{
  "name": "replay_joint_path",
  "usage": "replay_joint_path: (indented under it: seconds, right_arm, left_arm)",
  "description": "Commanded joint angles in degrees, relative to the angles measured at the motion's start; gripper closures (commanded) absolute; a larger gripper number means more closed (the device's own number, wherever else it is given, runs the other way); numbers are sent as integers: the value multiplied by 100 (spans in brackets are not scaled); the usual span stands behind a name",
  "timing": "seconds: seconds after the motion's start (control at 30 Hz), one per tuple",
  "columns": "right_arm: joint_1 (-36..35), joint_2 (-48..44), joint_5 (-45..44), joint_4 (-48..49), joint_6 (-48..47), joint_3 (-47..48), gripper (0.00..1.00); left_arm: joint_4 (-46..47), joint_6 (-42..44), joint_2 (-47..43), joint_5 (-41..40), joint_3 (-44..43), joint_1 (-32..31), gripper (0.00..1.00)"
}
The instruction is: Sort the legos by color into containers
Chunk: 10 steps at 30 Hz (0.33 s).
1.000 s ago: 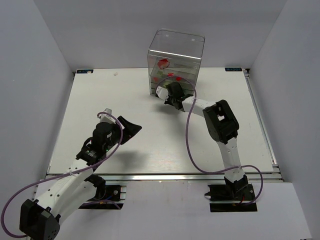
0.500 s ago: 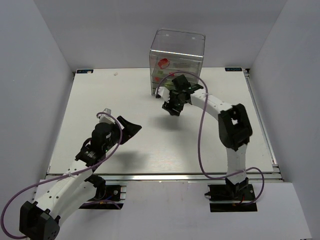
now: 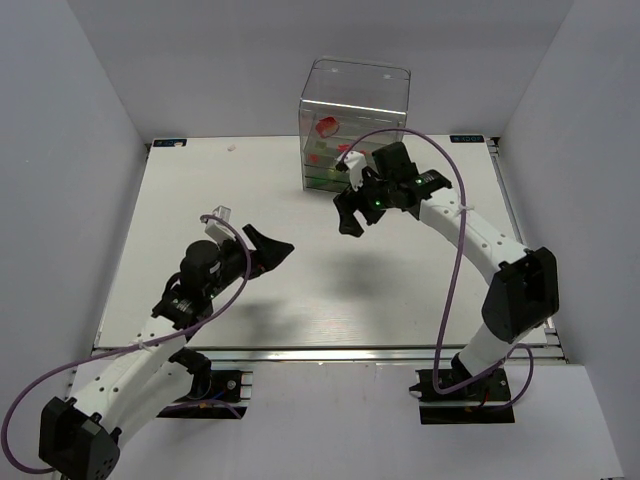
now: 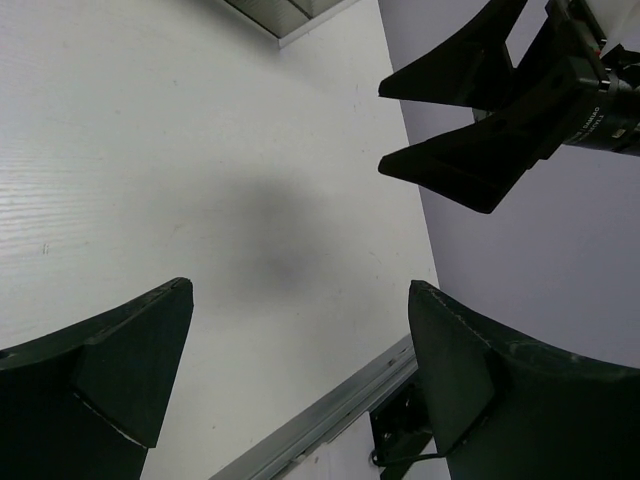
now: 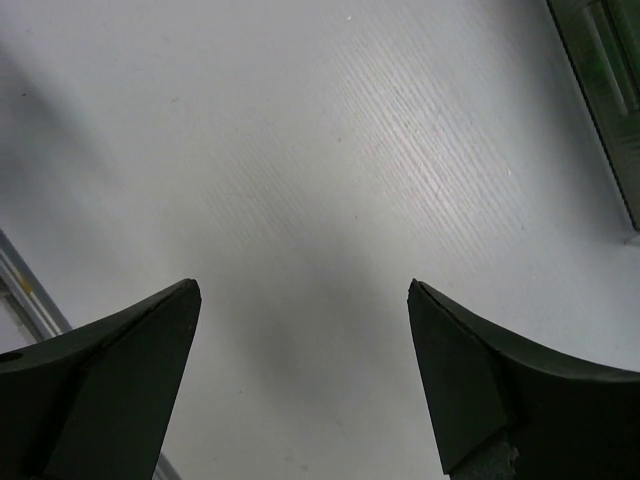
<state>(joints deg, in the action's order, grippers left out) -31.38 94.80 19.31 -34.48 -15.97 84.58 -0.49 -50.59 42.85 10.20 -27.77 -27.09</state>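
Note:
The containers, a tall clear box with stacked drawers, stand at the table's far edge. Inside show a rounded red lego, smaller red legos and green legos. My right gripper hangs open in front of the box and apart from it, with bare table between its jaws. One corner of the containers shows in the right wrist view. My left gripper hovers open over the table's left half, nothing in it. It faces the right gripper.
The white table ends in a metal rail at the near edge, with both arm bases below it. Grey walls close in the left, right and back. A small white speck lies at the far left.
My right gripper has pulled back from the box's drawers, risen and gone from shut to open. My left gripper has opened wider and shifted slightly right.

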Motion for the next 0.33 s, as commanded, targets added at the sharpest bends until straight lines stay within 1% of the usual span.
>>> replay_joint_path:
  seconds: [0.0, 0.07, 0.17, 0.23, 0.3]
  right_arm:
    - [53, -594, -68, 169, 507, -195, 11]
    - [61, -945, -15, 475, 489, -459, 11]
    - [61, -1280, -94, 662, 498, -696, 11]
    - [79, -1481, -312, 802, 620, -871, 12]
    - [61, -1535, -471, 908, 665, -925, 11]
  left_arm:
    - [287, 418, 179, 438, -456, -77, 2]
    - [260, 497, 276, 527, -536, -77, 2]
    - [278, 532, 207, 589, -537, -77, 2]
    - [243, 559, 145, 580, -510, -77, 2]
    - [181, 585, 57, 571, -510, -77, 2]
